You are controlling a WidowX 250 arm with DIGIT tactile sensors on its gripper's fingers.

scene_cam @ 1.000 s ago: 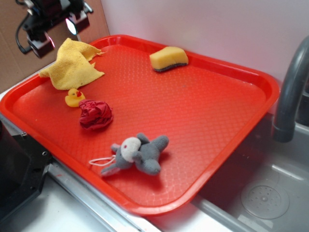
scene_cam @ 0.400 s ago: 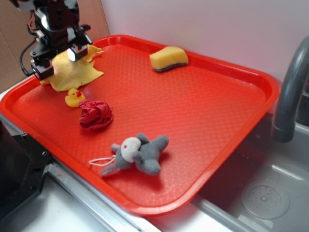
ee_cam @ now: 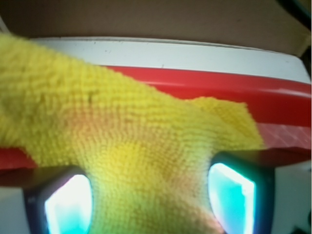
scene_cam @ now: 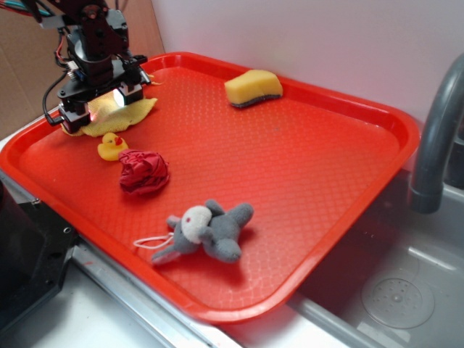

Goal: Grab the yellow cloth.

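The yellow cloth (scene_cam: pixel 135 110) lies at the far left corner of the red tray (scene_cam: pixel 403 129), mostly covered by the arm in the exterior view. My gripper (scene_cam: pixel 101 105) is down on it, with the jaws wide apart and one on each side of the cloth. In the wrist view the cloth (ee_cam: pixel 146 141) fills the middle and bulges up between the two lit fingers (ee_cam: pixel 68 207). My gripper (ee_cam: pixel 151 207) is open around the cloth and does not pinch it.
On the tray are a yellow rubber duck (scene_cam: pixel 111 147) just in front of the cloth, a crumpled red cloth (scene_cam: pixel 143 171), a grey plush animal (scene_cam: pixel 210 230) and a yellow sponge (scene_cam: pixel 254 88) at the back. A grey faucet (scene_cam: pixel 435 145) and a sink (scene_cam: pixel 399 297) are on the right.
My gripper has come down from above the tray's far left corner onto the yellow cloth and now straddles it. The cloth looks flatter under the arm.
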